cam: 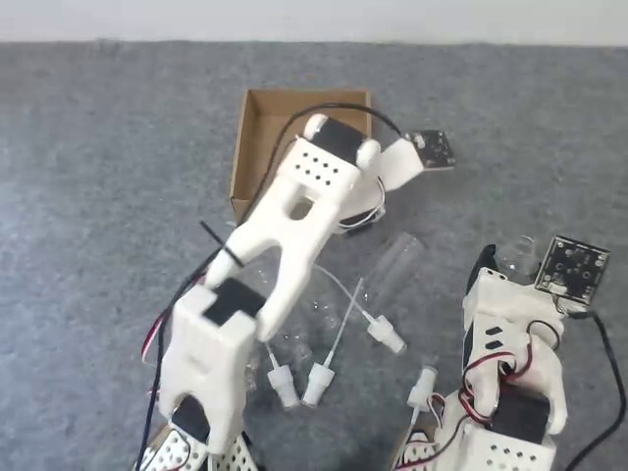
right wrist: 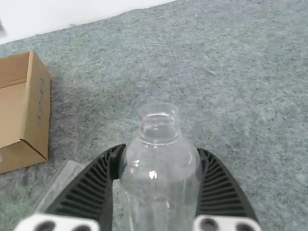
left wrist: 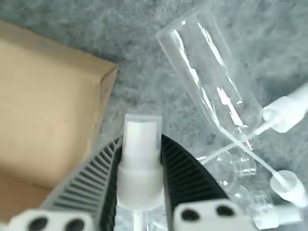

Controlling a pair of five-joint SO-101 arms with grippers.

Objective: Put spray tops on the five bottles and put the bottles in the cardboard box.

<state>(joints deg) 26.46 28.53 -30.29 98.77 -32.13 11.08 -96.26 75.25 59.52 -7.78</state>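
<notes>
Now left claw [left wrist: 140, 141] clamps loose spray top, next onto right claw's bottle; right claw [right wrist: 159, 150] grips uncapped bottle [right wrist: 158, 180].

The bottle [right wrist: 159, 163] is clear glossy plastic, the cardboard box [right wrist: 19, 96] matt brown, the table cover [right wrist: 240, 72] rough grey cloth.

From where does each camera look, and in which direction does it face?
High view: fixed overhead, looking down on the cardboard box, loose spray tops, the left arm and the right arm.
Left wrist view: on the left arm, facing along the left gripper, shut on a loose spray top beside the cardboard box.
Right wrist view: on the right arm, facing along the right gripper, shut on an uncapped bottle.
Shared: all three show the cardboard box.
</notes>
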